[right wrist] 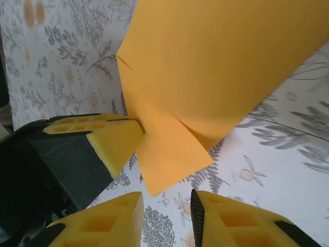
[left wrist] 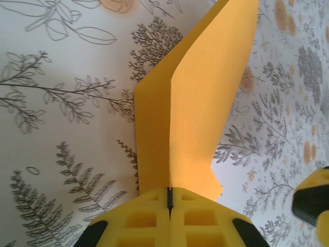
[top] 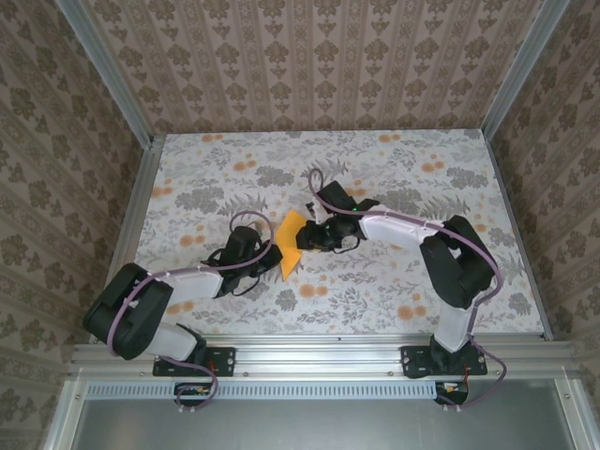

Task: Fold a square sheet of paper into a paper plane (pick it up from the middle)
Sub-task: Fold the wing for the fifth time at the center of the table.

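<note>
The square sheet of paper (top: 292,242) is bright orange and folded, with a sharp crease, and is held up off the middle of the table. My left gripper (left wrist: 169,194) is shut on its lower edge right at the crease, and the two flaps (left wrist: 205,103) spread away from the yellow fingers. In the top view the left gripper (top: 271,255) sits at the paper's near-left side and the right gripper (top: 315,236) at its right. In the right wrist view my right gripper (right wrist: 165,212) stands open, and a loose corner of the paper (right wrist: 169,154) hangs just ahead of its fingertips, not between them.
The table (top: 394,178) is covered in a floral print with small orange flowers and enclosed by patterned walls and a metal frame. The left gripper's yellow finger (right wrist: 110,141) shows close beside the right gripper's jaws. Both arms meet at the table's centre.
</note>
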Available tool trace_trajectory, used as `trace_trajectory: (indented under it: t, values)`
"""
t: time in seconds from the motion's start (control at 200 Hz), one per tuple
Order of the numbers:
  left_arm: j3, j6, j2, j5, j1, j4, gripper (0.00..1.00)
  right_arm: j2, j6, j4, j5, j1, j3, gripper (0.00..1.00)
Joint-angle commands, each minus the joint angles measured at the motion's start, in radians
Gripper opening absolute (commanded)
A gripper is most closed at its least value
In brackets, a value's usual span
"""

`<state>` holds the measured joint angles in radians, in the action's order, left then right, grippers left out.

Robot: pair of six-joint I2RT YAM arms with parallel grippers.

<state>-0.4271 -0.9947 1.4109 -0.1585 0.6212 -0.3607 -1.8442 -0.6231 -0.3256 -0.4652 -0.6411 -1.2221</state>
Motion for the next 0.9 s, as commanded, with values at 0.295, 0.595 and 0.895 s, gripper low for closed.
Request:
trace_trajectory:
  t: [0.295,0.595,0.895]
  values:
    - [0.016,-0.025,0.005,0.096,0.004,0.054,0.00,-0.198,-0.010,-0.042,-0.033,-0.041,-0.152,0.22]
    - [0.029,0.008,-0.023,0.041,0.002,0.008,0.12,-0.265,-0.015,-0.033,-0.044,-0.040,-0.193,0.20]
    - [-0.023,0.051,-0.019,-0.006,-0.003,0.040,0.00,-0.179,-0.034,0.016,-0.056,-0.013,-0.132,0.20]
